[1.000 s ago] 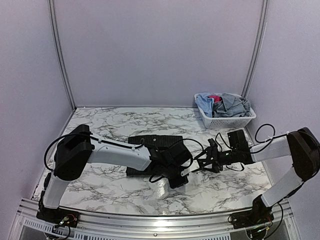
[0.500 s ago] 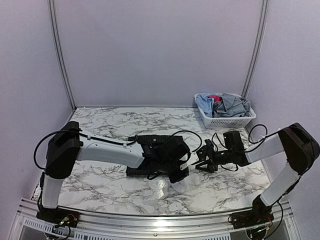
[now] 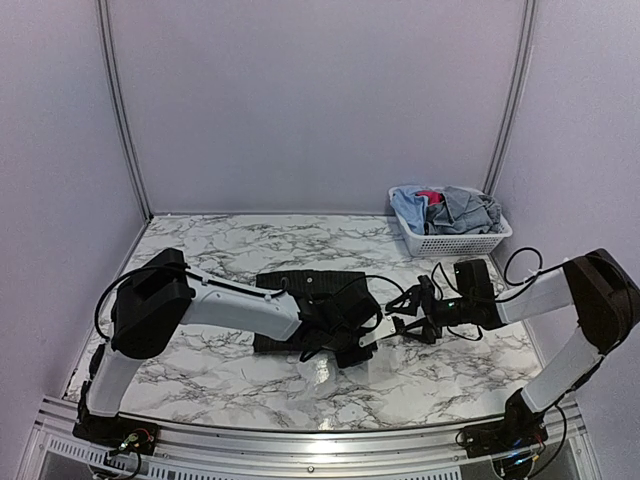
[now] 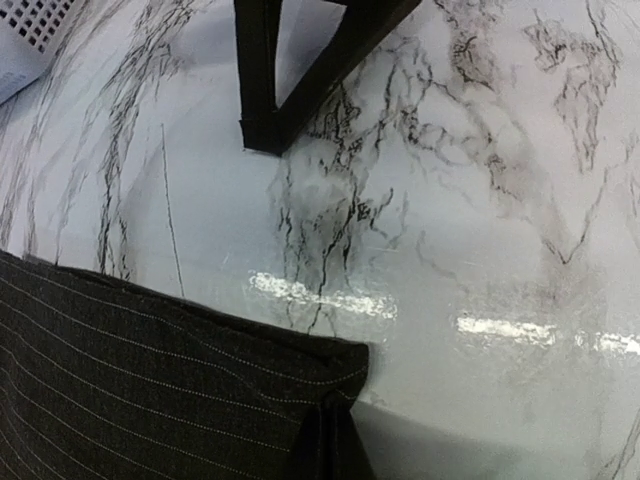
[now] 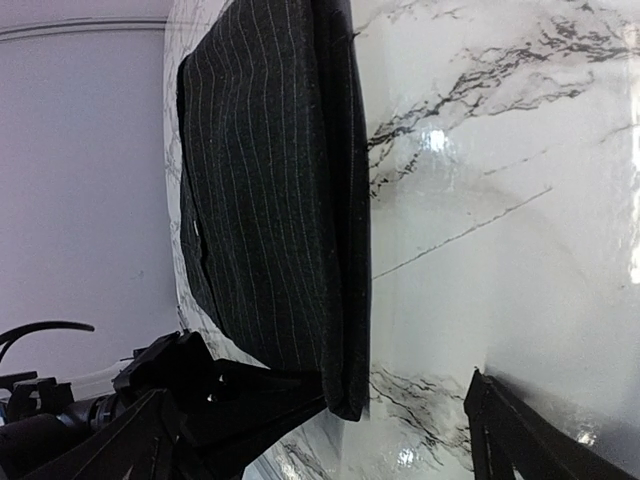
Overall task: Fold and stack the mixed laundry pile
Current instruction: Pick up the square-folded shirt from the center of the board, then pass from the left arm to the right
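Observation:
The black pinstriped shirt (image 3: 300,305) lies folded flat in the middle of the marble table. My left gripper (image 3: 356,345) is at its near right corner. In the left wrist view the shirt (image 4: 130,380) bunches into a pinch at the left gripper (image 4: 330,455), so it is shut on that corner. My right gripper (image 3: 405,322) hovers just right of the shirt, open and empty. In the right wrist view its fingers (image 5: 505,430) stand wide apart, with the shirt (image 5: 270,180) ahead. The other garments, light blue (image 3: 410,208), grey-blue (image 3: 468,208) and pink-red (image 3: 429,196), are in the basket.
The white lattice basket (image 3: 455,243) stands at the back right near the wall. One right finger (image 4: 258,100) shows at the top of the left wrist view. Grey walls close in the back and sides. A metal rail runs along the near edge.
The left arm's elbow swung left and came back. Both grippers stay by the shirt's near right corner, the right one shifting only slightly.

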### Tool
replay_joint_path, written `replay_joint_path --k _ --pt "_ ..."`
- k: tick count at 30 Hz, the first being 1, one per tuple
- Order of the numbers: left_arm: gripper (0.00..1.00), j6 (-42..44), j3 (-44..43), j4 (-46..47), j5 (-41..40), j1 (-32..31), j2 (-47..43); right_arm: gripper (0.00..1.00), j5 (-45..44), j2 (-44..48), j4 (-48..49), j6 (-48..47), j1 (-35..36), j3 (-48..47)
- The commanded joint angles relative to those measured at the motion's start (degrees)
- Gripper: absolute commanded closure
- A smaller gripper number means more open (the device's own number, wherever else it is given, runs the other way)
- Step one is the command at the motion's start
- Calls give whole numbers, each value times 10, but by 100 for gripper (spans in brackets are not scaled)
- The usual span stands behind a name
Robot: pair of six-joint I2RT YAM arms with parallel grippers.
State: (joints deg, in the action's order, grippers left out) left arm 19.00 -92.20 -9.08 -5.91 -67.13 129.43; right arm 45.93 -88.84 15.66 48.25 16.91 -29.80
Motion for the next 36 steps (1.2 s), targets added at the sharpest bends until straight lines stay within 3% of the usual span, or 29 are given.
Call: replay_joint_path --k 1,9,21,28,33,36 --pt "100 12 -10 -10 27 2 6 2 -1 -17 21 17 16 -12" --pt "100 -34 41 38 96 2 -69 2 -1 -64 85 70 41 -22" --pt "100 -48 55 67 112 2 -104 2 7 -111 179 169 64 -9" --pt "100 -43 62 71 125 1 -120 9 22 -177 295 266 72 -10" --pt "100 -34 75 77 148 0 -138 10 47 -210 308 282 77 -34" --pt "100 -28 85 78 154 -2 -146 20 65 -229 311 280 79 -49"
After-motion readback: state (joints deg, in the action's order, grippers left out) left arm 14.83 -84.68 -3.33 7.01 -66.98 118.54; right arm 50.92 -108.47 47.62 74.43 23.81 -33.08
